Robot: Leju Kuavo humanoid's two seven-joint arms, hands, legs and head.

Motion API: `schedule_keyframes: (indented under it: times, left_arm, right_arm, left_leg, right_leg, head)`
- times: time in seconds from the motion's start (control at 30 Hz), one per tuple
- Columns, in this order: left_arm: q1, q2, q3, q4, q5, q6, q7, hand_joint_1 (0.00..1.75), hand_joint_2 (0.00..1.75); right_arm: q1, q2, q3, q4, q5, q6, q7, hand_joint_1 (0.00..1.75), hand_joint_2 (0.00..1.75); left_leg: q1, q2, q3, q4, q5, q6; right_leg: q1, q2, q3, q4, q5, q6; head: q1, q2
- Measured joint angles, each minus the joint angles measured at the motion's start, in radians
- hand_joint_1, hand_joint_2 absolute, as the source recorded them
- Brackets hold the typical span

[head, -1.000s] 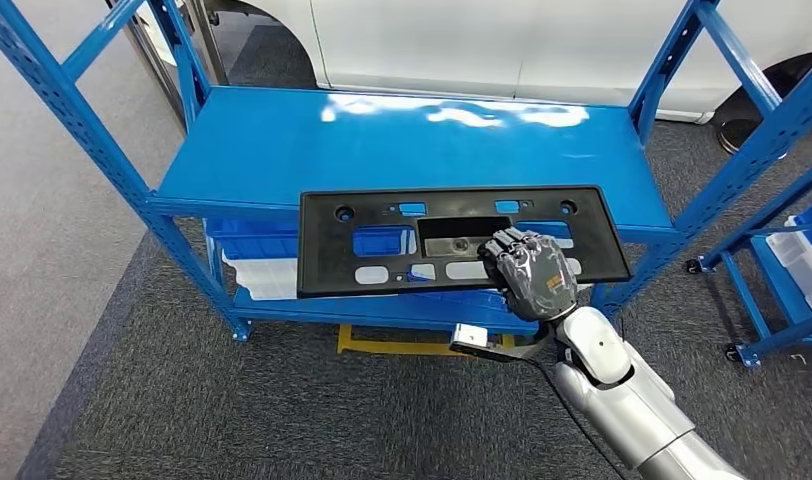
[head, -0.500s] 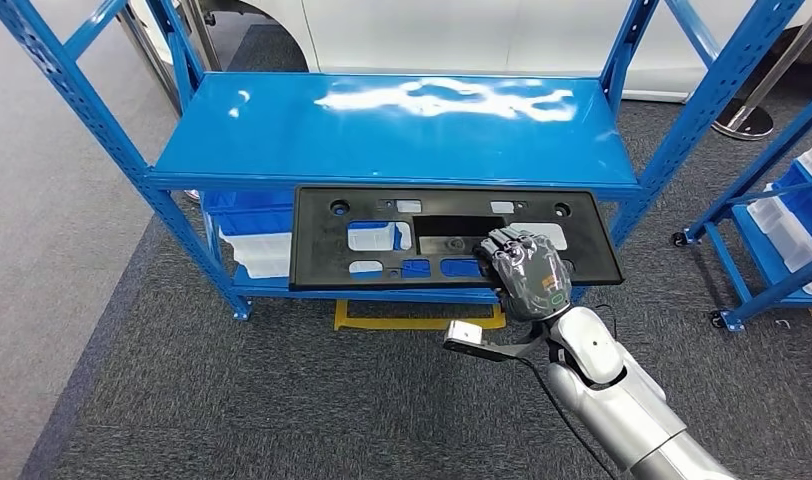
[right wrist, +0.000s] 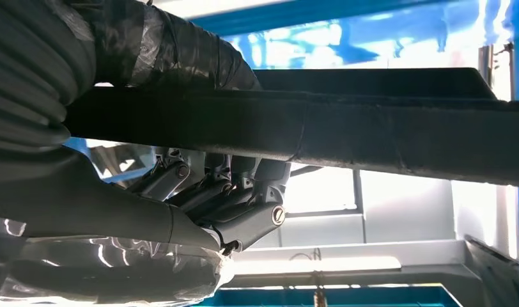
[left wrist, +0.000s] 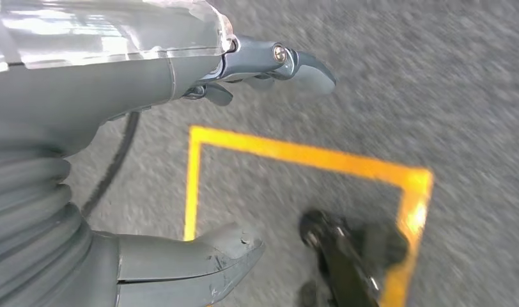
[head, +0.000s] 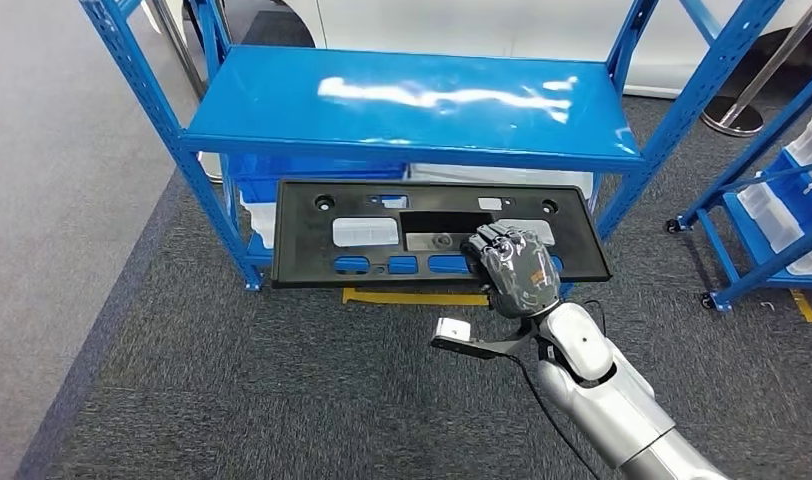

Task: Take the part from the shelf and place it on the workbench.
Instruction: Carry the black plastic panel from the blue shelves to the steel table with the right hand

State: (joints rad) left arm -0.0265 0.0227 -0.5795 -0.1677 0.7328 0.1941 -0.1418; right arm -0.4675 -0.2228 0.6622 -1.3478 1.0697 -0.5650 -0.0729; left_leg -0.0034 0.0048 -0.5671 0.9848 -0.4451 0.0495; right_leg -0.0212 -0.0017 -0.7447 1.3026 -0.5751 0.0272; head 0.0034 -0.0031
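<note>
The part is a long flat black plastic panel with several cut-outs. It hangs level in the air in front of the blue shelf, clear of its top board. My right hand grips the panel's near edge right of its middle. In the right wrist view the panel runs edge-on across the picture, with the right hand's thumb over it and its fingers curled under it. My left hand hangs over the grey carpet, fingers apart and holding nothing.
Blue bins sit on the shelf's lower level. A second blue rack with bins stands at the right. Yellow tape marks the carpet by the shelf's foot. A white car body stands behind the shelf.
The whole view has shifted: the shelf now lies farther away, so I have backed off from it. The panel stays in my right hand and has come clear of the shelf's front edge.
</note>
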Motion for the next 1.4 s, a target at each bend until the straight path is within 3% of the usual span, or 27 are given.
schedule_keyframes:
  times: [0.07,0.1,0.13,0.2,0.23,0.27,0.33,0.37,0.47,0.5,0.53,0.57,0.63,0.67,0.73,0.8,0.87,0.93,1.0,1.03,1.07,1.1,1.17,1.23,1.3,1.33,1.4]
  left_arm:
    - [0.002,0.004,0.000,0.000,-0.002,-0.015,-0.011,0.00,1.75]
    - [0.001,0.006,0.000,0.000,-0.003,-0.024,-0.016,0.00,1.75]
    - [0.000,0.007,0.000,0.000,-0.005,-0.031,-0.018,0.00,1.75]
    - [-0.001,0.010,0.000,0.000,-0.010,-0.040,-0.023,0.00,1.75]
    - [-0.002,0.013,-0.001,0.000,-0.012,-0.043,-0.026,0.00,1.75]
    - [-0.001,0.016,-0.002,0.000,-0.014,-0.045,-0.028,0.00,1.75]
    - [0.000,0.024,-0.004,0.002,-0.017,-0.047,-0.032,0.00,1.75]
    - [0.000,0.027,-0.005,0.002,-0.018,-0.048,-0.033,0.00,1.75]
    - [0.003,0.031,-0.007,0.003,-0.021,-0.046,-0.036,0.00,1.75]
    - [0.005,0.032,-0.007,0.004,-0.022,-0.046,-0.037,0.00,1.75]
    - [0.007,0.031,-0.008,0.004,-0.024,-0.046,-0.039,0.00,1.75]
    - [0.009,0.031,-0.009,0.004,-0.027,-0.046,-0.039,0.00,1.75]
    - [0.010,0.030,-0.011,0.004,-0.031,-0.046,-0.035,0.00,1.75]
    - [0.010,0.029,-0.012,0.005,-0.032,-0.044,-0.029,0.00,1.75]
    - [0.012,0.026,-0.016,0.009,-0.034,-0.038,-0.011,0.00,1.75]
    - [0.016,0.024,-0.022,0.014,-0.037,-0.030,0.009,0.00,1.75]
    - [0.018,0.021,-0.030,0.018,-0.040,-0.023,0.021,0.00,1.75]
    - [0.019,0.019,-0.034,0.020,-0.042,-0.014,0.019,0.00,1.75]
    - [0.020,0.019,-0.035,0.022,-0.041,-0.001,0.005,0.00,1.75]
    - [0.020,0.019,-0.036,0.023,-0.040,0.006,-0.002,0.00,1.75]
    - [0.020,0.019,-0.036,0.023,-0.037,0.012,-0.009,0.00,1.75]
    - [0.020,0.018,-0.035,0.023,-0.034,0.018,-0.014,0.00,1.75]
    - [0.019,0.014,-0.035,0.023,-0.025,0.026,-0.022,0.00,1.75]
    - [0.018,0.010,-0.035,0.024,-0.020,0.032,-0.028,0.00,1.75]
    - [0.020,0.003,-0.035,0.024,-0.023,0.036,-0.025,0.00,1.75]
    - [0.022,-0.002,-0.036,0.024,-0.026,0.036,-0.019,0.00,1.75]
    - [0.023,-0.010,-0.040,0.025,-0.031,0.037,-0.002,0.00,1.75]
  right_arm:
    - [0.002,0.006,0.000,0.000,-0.001,0.006,0.001,1.75,1.75]
    - [0.003,0.010,0.000,-0.001,-0.002,0.010,0.002,1.75,1.75]
    - [0.004,0.014,0.000,-0.004,-0.002,0.013,0.002,1.75,1.75]
    - [0.002,0.023,0.000,-0.011,-0.002,0.021,0.005,1.75,1.75]
    - [0.001,0.030,0.000,-0.014,-0.002,0.025,0.006,1.75,1.75]
    - [0.001,0.036,0.000,-0.016,-0.001,0.029,0.007,1.75,1.75]
    - [0.001,0.051,0.001,-0.016,0.001,0.036,0.007,1.75,1.75]
    - [0.001,0.056,0.001,-0.017,0.001,0.037,0.007,1.75,1.75]
    - [0.003,0.064,0.001,-0.018,0.001,0.039,0.008,1.75,1.75]
    - [0.006,0.067,0.002,-0.018,0.002,0.039,0.009,1.75,1.75]
    - [0.008,0.069,0.002,-0.018,0.002,0.039,0.009,1.75,1.75]
    - [0.012,0.072,0.002,-0.018,0.002,0.040,0.009,1.75,1.75]
    - [0.016,0.079,0.002,-0.019,0.002,0.041,0.009,1.75,1.75]
    - [0.017,0.082,0.002,-0.019,0.002,0.042,0.009,1.75,1.75]
    - [0.017,0.086,0.002,-0.019,0.002,0.044,0.009,1.75,1.75]
    - [0.016,0.090,0.002,-0.019,0.002,0.046,0.008,1.75,1.75]
    - [0.017,0.092,0.002,-0.019,0.000,0.046,0.007,1.75,1.75]
    - [0.020,0.092,0.002,-0.019,-0.003,0.049,0.004,1.75,1.75]
    - [0.029,0.092,0.002,-0.019,-0.003,0.057,0.000,1.75,1.75]
    - [0.033,0.092,0.002,-0.020,-0.002,0.060,-0.002,1.75,1.75]
    - [0.036,0.092,0.002,-0.021,-0.001,0.063,-0.003,1.75,1.75]
    - [0.038,0.091,0.002,-0.024,0.001,0.064,-0.003,1.75,1.75]
    - [0.039,0.089,0.002,-0.031,0.002,0.065,-0.002,1.75,1.75]
    - [0.042,0.087,0.002,-0.037,0.003,0.064,-0.001,1.75,1.75]
    - [0.047,0.086,0.002,-0.042,0.006,0.063,-0.002,1.75,1.75]
    - [0.049,0.086,0.002,-0.043,0.007,0.062,-0.002,1.75,1.75]
    - [0.049,0.087,0.002,-0.044,0.008,0.061,-0.001,1.75,1.75]
  left_leg:
    - [-0.004,-0.009,-0.036,0.006,0.020,-0.002]
    - [-0.004,-0.014,-0.051,0.009,0.030,-0.004]
    - [-0.005,-0.019,-0.063,0.013,0.039,-0.007]
    - [-0.007,-0.029,-0.079,0.020,0.055,-0.016]
    - [-0.008,-0.035,-0.084,0.021,0.065,-0.021]
    - [-0.009,-0.042,-0.089,0.021,0.074,-0.027]
    - [-0.006,-0.047,-0.104,0.031,0.071,-0.039]
    - [-0.004,-0.042,-0.116,0.058,0.046,-0.045]
    - [0.008,-0.020,-0.182,0.238,-0.066,-0.066]
    - [0.012,-0.017,-0.196,0.289,-0.082,-0.072]
    - [0.015,-0.014,-0.194,0.307,-0.079,-0.077]
    - [0.019,-0.008,-0.170,0.283,-0.061,-0.080]
    - [0.022,0.022,-0.083,0.152,-0.020,-0.082]
    - [0.019,0.039,-0.046,0.094,-0.007,-0.077]
    - [0.009,0.057,-0.020,0.042,-0.006,-0.059]
    - [0.008,0.041,-0.024,0.034,-0.002,-0.041]
    - [0.012,0.024,-0.024,0.023,0.004,-0.026]
    - [0.013,0.007,-0.026,0.018,0.009,-0.015]
    - [0.011,-0.015,-0.029,0.020,0.010,-0.012]
    - [0.010,-0.029,-0.030,0.022,0.010,-0.012]
    - [0.010,-0.043,-0.030,0.025,0.010,-0.012]
    - [0.010,-0.057,-0.030,0.029,0.009,-0.013]
    - [0.010,-0.080,-0.035,0.039,0.006,-0.019]
    - [0.010,-0.100,-0.046,0.045,0.008,-0.028]
    - [0.013,-0.118,-0.057,0.045,0.014,-0.040]
    - [0.014,-0.110,-0.061,0.049,0.011,-0.045]
    - [0.013,-0.064,-0.085,0.102,-0.024,-0.054]
  right_leg:
    - [0.004,0.003,0.035,0.018,0.054,-0.008]
    - [0.009,0.011,0.077,-0.022,0.082,-0.016]
    - [0.013,0.028,0.134,-0.088,0.089,-0.025]
    - [0.020,0.054,0.241,-0.234,0.051,-0.038]
    - [0.022,0.056,0.269,-0.281,0.030,-0.041]
    - [0.022,0.049,0.277,-0.305,0.022,-0.043]
    - [0.019,0.029,0.271,-0.314,0.033,-0.051]
    - [0.017,0.018,0.267,-0.317,0.040,-0.057]
    - [0.017,-0.014,0.250,-0.314,0.054,-0.066]
    - [0.018,-0.025,0.244,-0.312,0.057,-0.065]
    - [0.018,-0.035,0.238,-0.308,0.058,-0.063]
    - [0.018,-0.046,0.234,-0.305,0.058,-0.062]
    - [0.018,-0.066,0.230,-0.298,0.055,-0.056]
    - [0.019,-0.075,0.228,-0.294,0.054,-0.051]
    - [0.023,-0.092,0.227,-0.291,0.051,-0.040]
    - [0.024,-0.103,0.227,-0.289,0.048,-0.029]
    - [0.020,-0.068,0.213,-0.258,0.022,-0.020]
    - [0.016,-0.018,0.163,-0.152,-0.039,-0.017]
    - [0.016,-0.003,0.100,-0.029,-0.083,-0.016]
    - [0.015,-0.002,0.085,-0.007,-0.078,-0.016]
    - [0.014,0.000,0.088,-0.023,-0.051,-0.016]
    - [0.012,0.007,0.107,-0.075,-0.010,-0.018]
    - [0.008,0.046,0.157,-0.199,0.056,-0.022]
    - [0.006,0.077,0.174,-0.253,0.072,-0.025]
    - [0.007,0.065,0.172,-0.259,0.074,-0.030]
    - [0.007,0.054,0.174,-0.263,0.077,-0.035]
    - [0.006,0.031,0.177,-0.272,0.084,-0.048]
  head:
    - [0.000,0.000]
    - [0.000,0.000]
    - [0.000,0.000]
    - [0.000,0.000]
    - [0.000,0.000]
    - [0.000,0.000]
    - [-0.001,0.000]
    - [-0.001,0.000]
    - [-0.003,0.000]
    - [-0.003,0.000]
    - [-0.003,0.000]
    - [-0.003,0.000]
    - [-0.003,0.000]
    - [-0.002,0.000]
    - [-0.002,0.000]
    - [-0.002,0.000]
    - [-0.001,0.000]
    - [-0.001,0.000]
    - [-0.001,0.000]
    - [-0.001,0.000]
    - [-0.001,0.000]
    - [-0.001,0.000]
    - [-0.001,0.000]
    - [-0.002,0.000]
    - [-0.002,0.000]
    - [-0.002,0.000]
    - [-0.002,0.000]
